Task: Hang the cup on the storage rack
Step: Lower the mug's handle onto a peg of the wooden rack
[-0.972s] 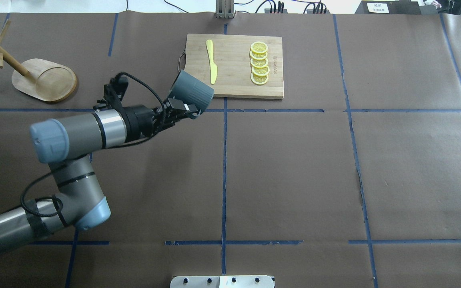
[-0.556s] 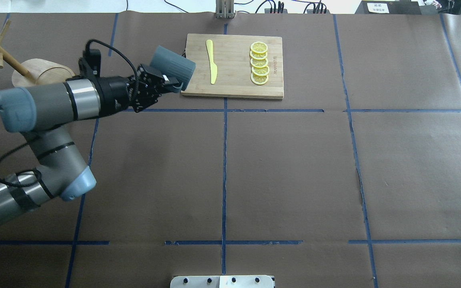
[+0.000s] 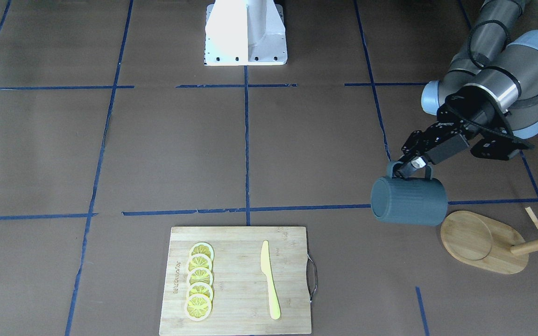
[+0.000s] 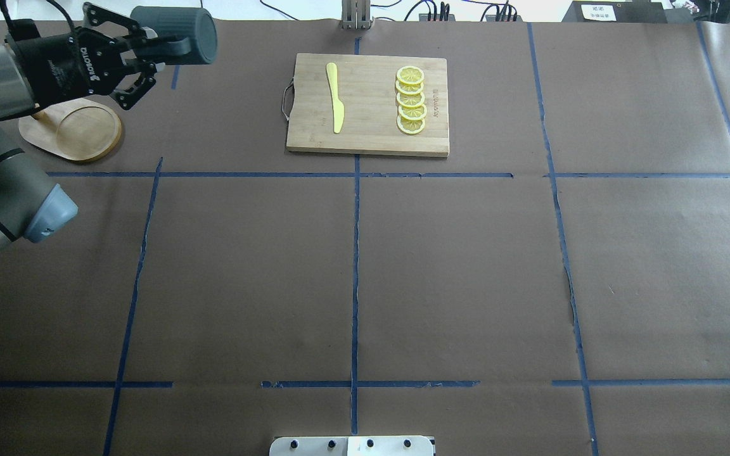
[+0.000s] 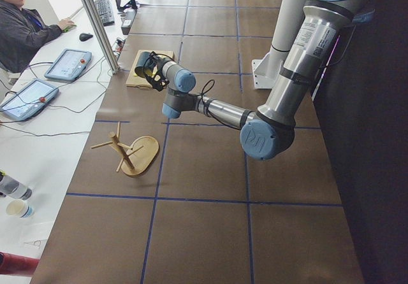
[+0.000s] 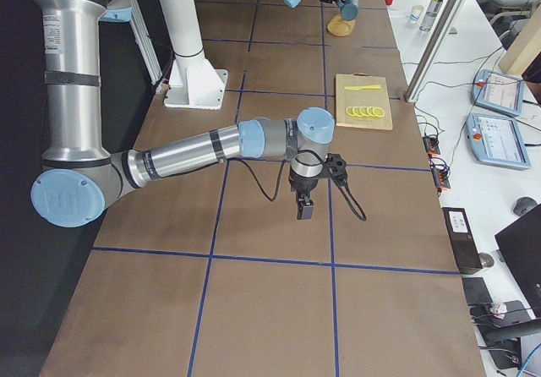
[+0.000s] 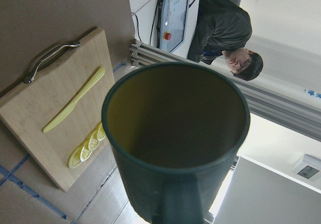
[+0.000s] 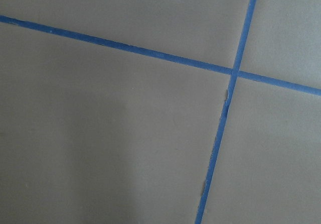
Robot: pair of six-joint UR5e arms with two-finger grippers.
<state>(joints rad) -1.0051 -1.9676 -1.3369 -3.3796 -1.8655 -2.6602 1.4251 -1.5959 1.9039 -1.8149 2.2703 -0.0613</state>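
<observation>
At the far left corner of the table [image 4: 466, 266] we list the left gripper [image 4: 163, 48]. Its black body is lettered ROBOTIQ in white, and its fingers are pinched narrow on the loop handle of the cup [image 4: 178, 26].

- Cup: dark teal, ribbed, held clear of the table and lying on its side. Its yellow-olive mouth faces back toward the wrist camera.
- Storage rack [image 4: 73, 130]: bamboo, oval base on the table, post and pegs leaning out of the overhead frame. From the front view the cup hangs just beside the base, not touching it.
- Cutting board [image 4: 368, 104]: bamboo, metal handle. It carries a short engraved word, possibly a maker's mark, which is too small for us to read.
- On the board: a yellow knife [image 4: 335, 98] and a row of lemon slices [image 4: 410, 101].
- Left arm: elbow folded near the table's left edge, forearm reaching outward, wrist roughly level.
- Right gripper [image 6: 303, 212]: pointing straight down over crossed blue tape. We cannot tell how its fingers stand.
- A person [image 5: 19, 29] sits at the side desk.
</observation>
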